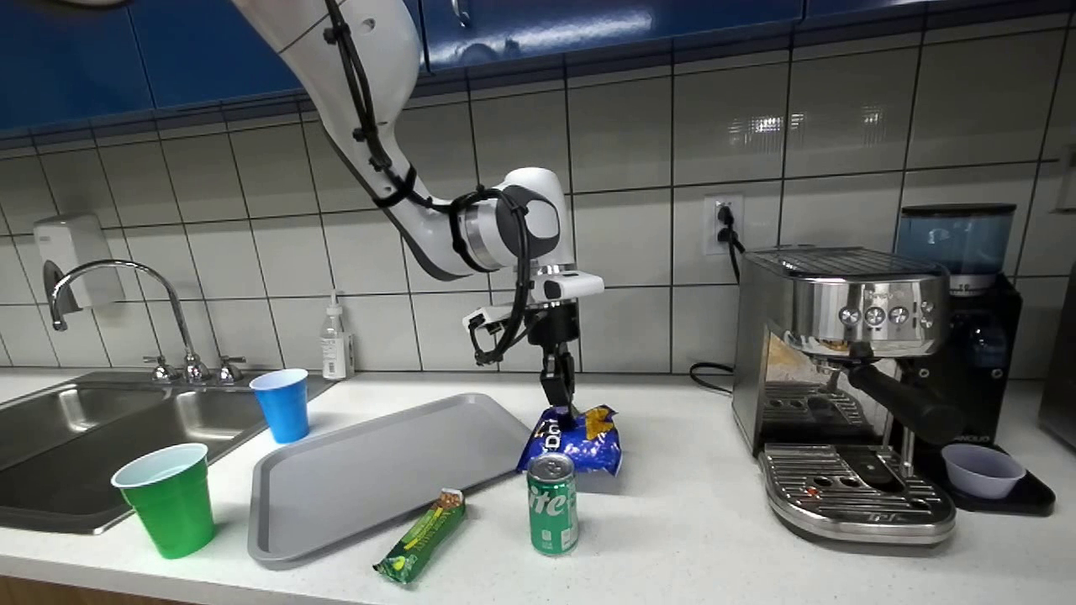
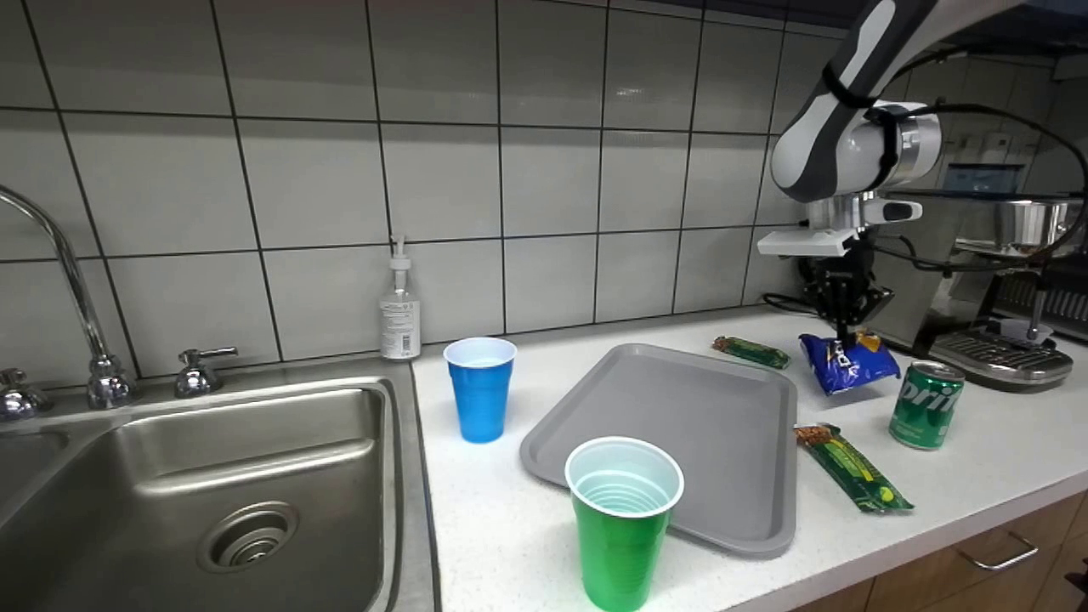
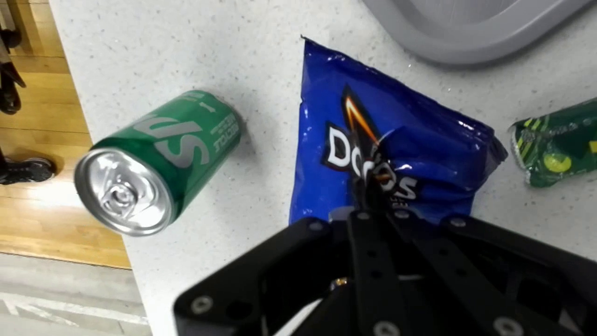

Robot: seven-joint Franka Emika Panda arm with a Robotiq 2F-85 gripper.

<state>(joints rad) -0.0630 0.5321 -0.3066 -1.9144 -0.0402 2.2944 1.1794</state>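
Grasp step looked done: fingers (image 1: 556,386) were clamped on the blue chip bag (image 1: 595,444), between the gray tray (image 1: 382,470) and green can (image 1: 552,511) (contact with the desk (image 1: 672,496) unclear), so next move likely called for gentle lowering, release.

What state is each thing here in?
Jaws: closed on the Doritos bag
Doritos bag: pinched, creased
Sprite can: upright, tab attached
Green cup: upright
Blue cup: upright
Both snack bars: wrapped, lying flat
Gray tray: lying flat
Pump bottle: upright
Faucet: not running
Espresso machine: portafilter attached
Drawer: closed
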